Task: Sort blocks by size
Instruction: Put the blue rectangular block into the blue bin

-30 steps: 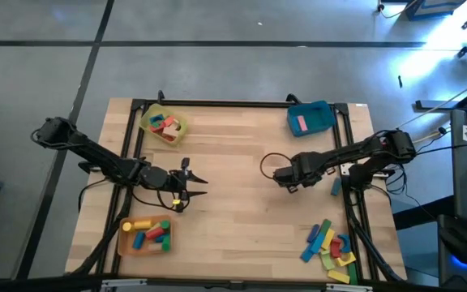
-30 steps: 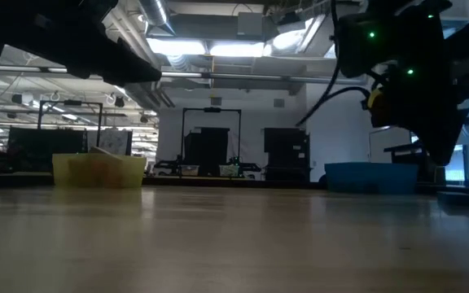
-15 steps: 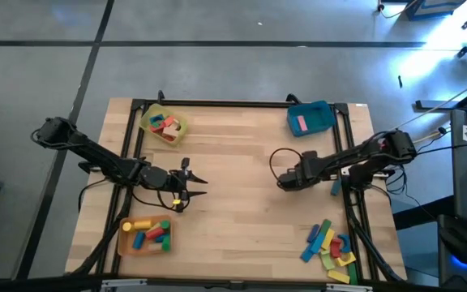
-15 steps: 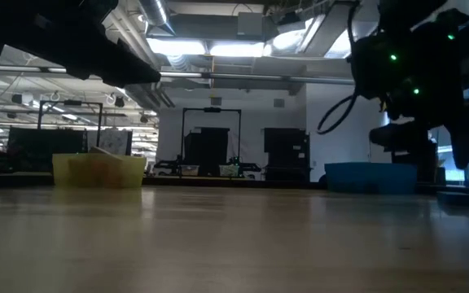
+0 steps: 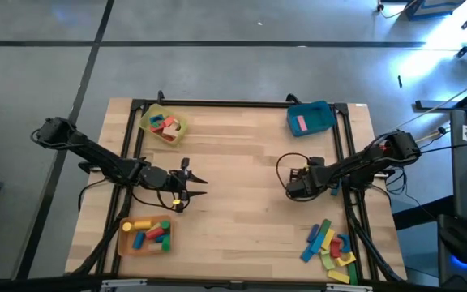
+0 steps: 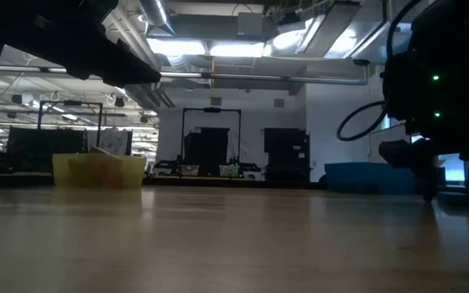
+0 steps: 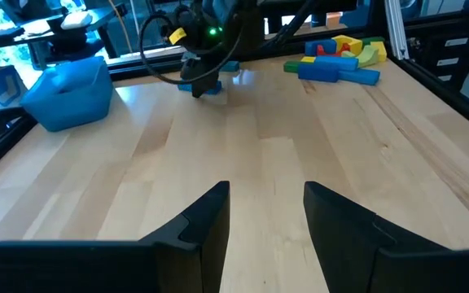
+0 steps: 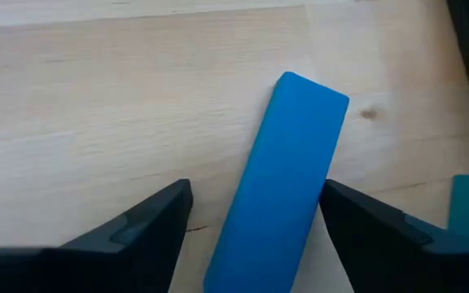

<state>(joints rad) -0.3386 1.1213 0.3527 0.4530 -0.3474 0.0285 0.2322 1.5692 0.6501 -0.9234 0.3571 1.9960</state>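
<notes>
Right pincer (image 8: 255,220) is spread wide, low over the table (image 5: 242,162) near its right side, straddling a blue bar block (image 8: 287,175). The bar lies flat on the wood between the two fingers (image 8: 137,224), not gripped: there is clear gap on at least one side. My read: it is either lining up to grab the bar or has just let it go; the frames alone don't settle which. In the left wrist view the same blue bar (image 7: 210,86) sits under that pincer, out in the open, away from the pile.

Left pincer (image 7: 265,216) hangs mid-table on the left, part open, nothing between its fingers. It looks parked.

Remaining loose blocks (image 5: 328,243) are heaped at the near right corner: blue, yellow, green, red pieces. Sorted ones sit in three trays: yellow tray (image 5: 146,123) far left with small red and green pieces, orange tray (image 5: 123,240) near left with longer ones, blue tray (image 5: 324,116) far right holding one pink block (image 5: 302,123). So trays look like size bins, and the blue bar is not yet binned.

Versus a second ago: the right pincer was shut and sat further toward the table centre; it has since pulled back toward the right edge, dropped lower and opened wide. Left arm, trays and pile are unchanged.
</notes>
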